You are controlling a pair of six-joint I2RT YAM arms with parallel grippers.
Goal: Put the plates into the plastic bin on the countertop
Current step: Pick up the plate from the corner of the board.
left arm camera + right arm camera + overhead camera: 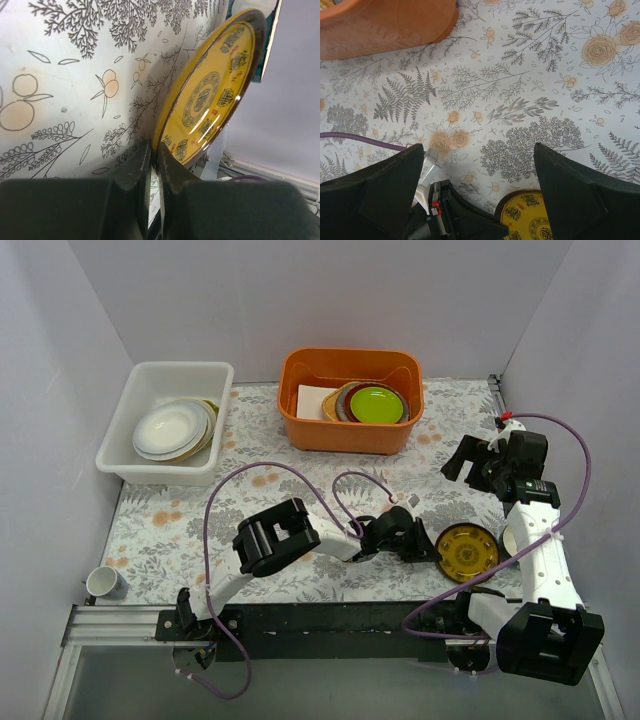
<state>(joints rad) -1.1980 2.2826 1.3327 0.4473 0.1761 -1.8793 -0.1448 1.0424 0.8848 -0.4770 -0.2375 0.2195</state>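
Left gripper (156, 147) clenched, its two dark fingers drawn almost together, with the near rim of the yellow plate (210, 100) running into the thin slit between them; grip sits on the plate's left edge. The plate is yellow with dark medallion patterns and a dark brown rim. It lies at the near right of the worktop (170, 530), between the two arms, and a shadow shows beneath its edge in the left wrist view. Whether it is lifted clear of the surface I cannot tell. Right gripper (478, 462) released, fingers spread wide, hanging over the far right of the worktop with nothing between them; in its own camera view fern and flower print fills the gap, with the left gripper and the far edge of the yellow plate showing at the bottom. White plastic bin (150, 472) stands at the far left corner and holds a stack of plates (175, 430), a white one on top, with green and gold rims showing underneath. Orange tub (350, 430) stands at far centre, just right of the bin but apart from it, holding several plates with a lime-green plate (377, 404) uppermost and a white sheet at its left end. A small white cup (103, 582) sits at the near left edge. A purple cable (275, 472) loops over the middle of the worktop above the left arm.
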